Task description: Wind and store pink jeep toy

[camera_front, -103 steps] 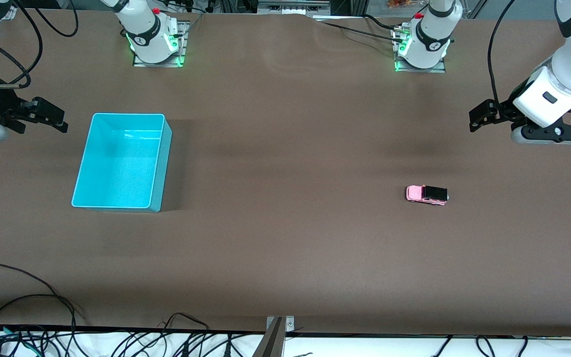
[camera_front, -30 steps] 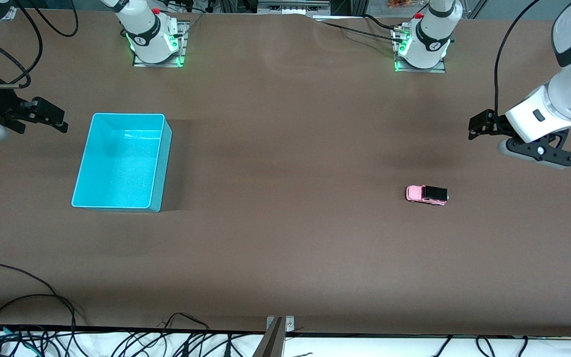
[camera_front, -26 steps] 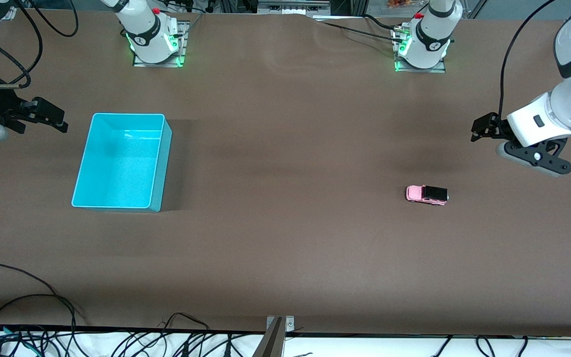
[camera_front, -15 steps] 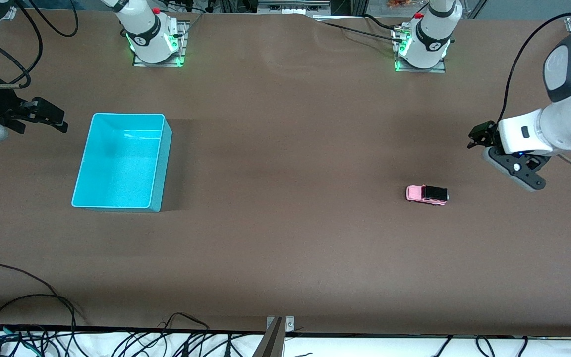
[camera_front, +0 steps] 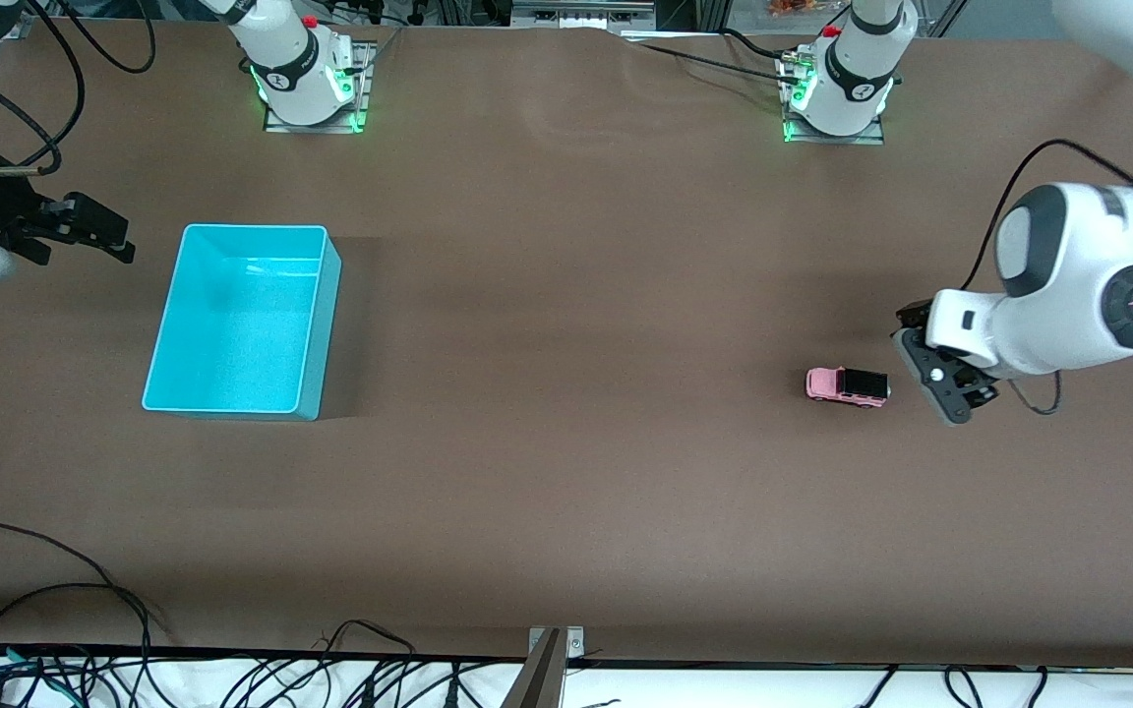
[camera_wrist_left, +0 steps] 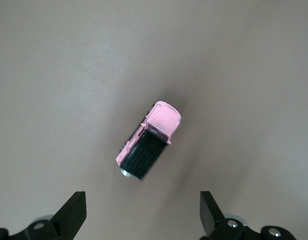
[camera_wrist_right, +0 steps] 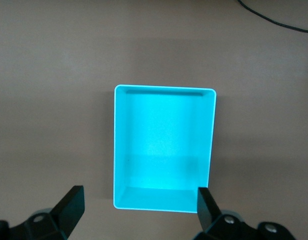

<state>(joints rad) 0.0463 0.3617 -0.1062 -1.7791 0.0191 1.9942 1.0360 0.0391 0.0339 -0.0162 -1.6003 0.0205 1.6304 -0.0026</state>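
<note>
The pink jeep toy (camera_front: 847, 386) stands on its wheels on the brown table, toward the left arm's end. In the left wrist view it (camera_wrist_left: 149, 145) lies just ahead of my fingers. My left gripper (camera_front: 914, 326) is open and empty, pointing down over the table beside the jeep's black rear; its fingers spread wide in the left wrist view (camera_wrist_left: 141, 220). The teal bin (camera_front: 326, 334) is empty toward the right arm's end. My right gripper (camera_front: 117, 241) is open and empty, waiting beside the bin, whose rim (camera_wrist_right: 164, 89) shows in the right wrist view above the gripper (camera_wrist_right: 139, 215).
The two arm bases (camera_front: 306, 79) (camera_front: 837, 88) stand along the table's edge farthest from the front camera. Loose black cables (camera_front: 55, 590) and a metal bracket (camera_front: 549, 664) lie along the edge nearest that camera. Wide bare table lies between bin and jeep.
My left arm has swung down and toward the jeep, twisting its gripper, which already pointed down. The jeep, the bin and the right arm have not moved.
</note>
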